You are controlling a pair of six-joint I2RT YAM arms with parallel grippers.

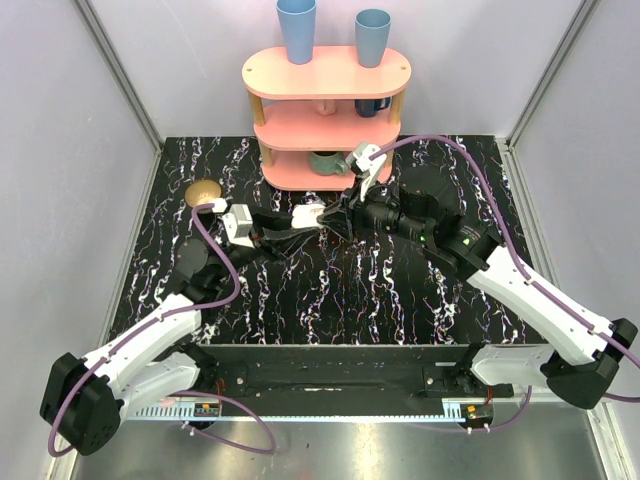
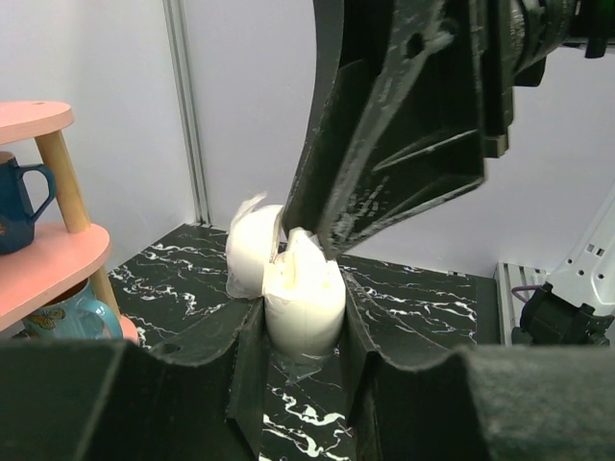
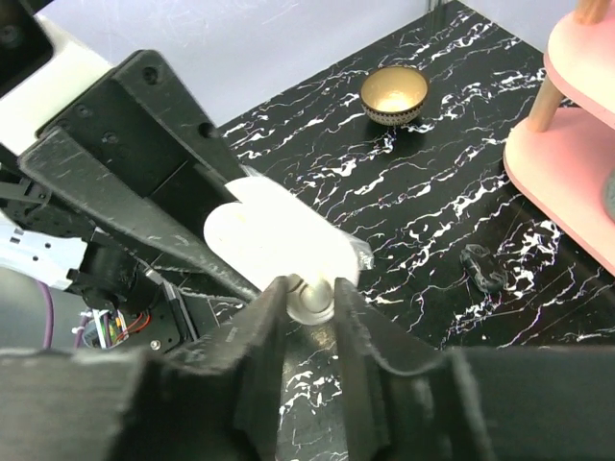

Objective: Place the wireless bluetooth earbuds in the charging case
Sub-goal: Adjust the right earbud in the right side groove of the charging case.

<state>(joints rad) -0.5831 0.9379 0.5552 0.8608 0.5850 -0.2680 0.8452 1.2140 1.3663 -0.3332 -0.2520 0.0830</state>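
The white charging case [image 2: 303,298] stands upright with its lid [image 2: 252,252] swung open, and my left gripper [image 2: 303,331] is shut on its body. In the top view the case [image 1: 312,214] sits mid-table where both grippers meet. My right gripper [image 3: 312,305] is shut on one small white earbud [image 3: 312,298], held right against the open case [image 3: 274,240]. From the left wrist view the right gripper's fingers [image 2: 384,144] reach down onto the case's top and hide the earbud. I see only this one earbud.
A pink three-tier shelf [image 1: 325,110] stands at the back, with two blue cups [image 1: 297,28] on top and mugs on its lower tiers. A gold bowl [image 1: 203,192] sits at the left. A small black object [image 3: 483,267] lies near the shelf.
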